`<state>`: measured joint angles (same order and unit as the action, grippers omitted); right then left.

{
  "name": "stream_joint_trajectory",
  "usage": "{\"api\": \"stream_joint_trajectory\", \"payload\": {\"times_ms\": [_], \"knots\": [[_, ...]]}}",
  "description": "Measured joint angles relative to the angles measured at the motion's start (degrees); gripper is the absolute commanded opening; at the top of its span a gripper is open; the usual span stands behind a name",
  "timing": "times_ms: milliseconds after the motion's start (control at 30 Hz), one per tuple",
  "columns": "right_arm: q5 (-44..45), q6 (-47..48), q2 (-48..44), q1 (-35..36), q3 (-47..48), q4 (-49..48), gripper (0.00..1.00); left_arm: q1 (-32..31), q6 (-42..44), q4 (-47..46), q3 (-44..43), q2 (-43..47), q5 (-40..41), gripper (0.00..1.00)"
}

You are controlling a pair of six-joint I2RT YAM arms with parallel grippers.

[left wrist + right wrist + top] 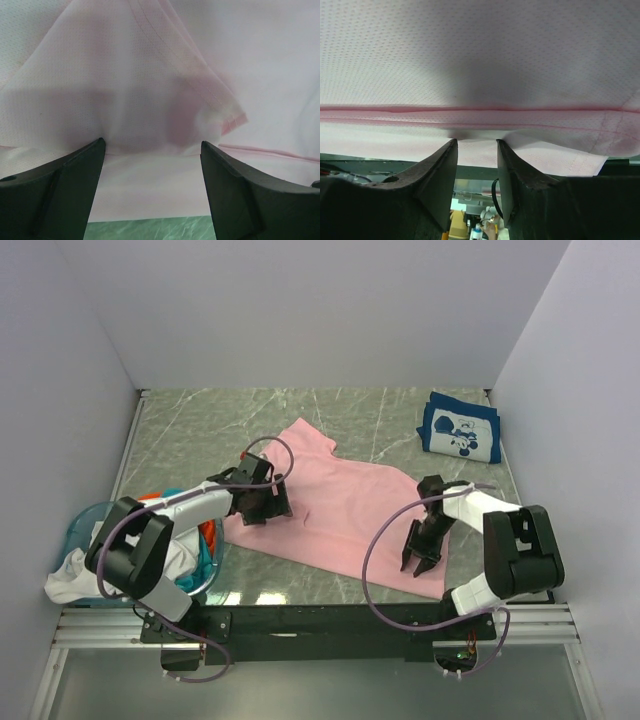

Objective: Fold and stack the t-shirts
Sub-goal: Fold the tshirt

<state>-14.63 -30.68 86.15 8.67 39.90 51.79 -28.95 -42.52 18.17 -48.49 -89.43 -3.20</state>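
A light pink t-shirt lies spread flat across the middle of the table. My left gripper stands wide open at its left edge. In the left wrist view the left gripper has the pink cloth just ahead of its tips, with a folded-over hemmed corner. My right gripper is over the shirt's near right part, fingers pointing down. In the right wrist view the right gripper is partly open, its tips at the pink hem, the gap between them empty. A folded navy t-shirt with white print lies at the back right.
A translucent blue round basket at the near left holds white, orange and teal clothes. White walls close in the green marble table on three sides. A metal rail with the arm bases runs along the near edge.
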Motion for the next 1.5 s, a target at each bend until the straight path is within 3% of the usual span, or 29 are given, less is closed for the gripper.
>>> {"api": "stream_joint_trajectory", "payload": {"times_ms": [267,533,833,1500], "knots": [[5.4,-1.77,-5.79,-0.04,2.75,2.45,0.46,-0.17,-0.09,5.27,1.14,3.8,0.37,0.84],[15.19,-2.25,-13.97,-6.19,18.16,1.62,0.48,-0.17,0.09,7.02,-6.08,6.62,3.67,0.84],[17.0,1.25,-4.55,-18.75,18.53,-5.75,0.41,-0.17,1.9,4.92,-17.25,3.74,6.71,0.84],[11.54,3.41,8.41,-20.33,17.66,-19.06,0.35,-0.17,1.2,2.03,-19.67,-8.07,3.91,0.84]]}}
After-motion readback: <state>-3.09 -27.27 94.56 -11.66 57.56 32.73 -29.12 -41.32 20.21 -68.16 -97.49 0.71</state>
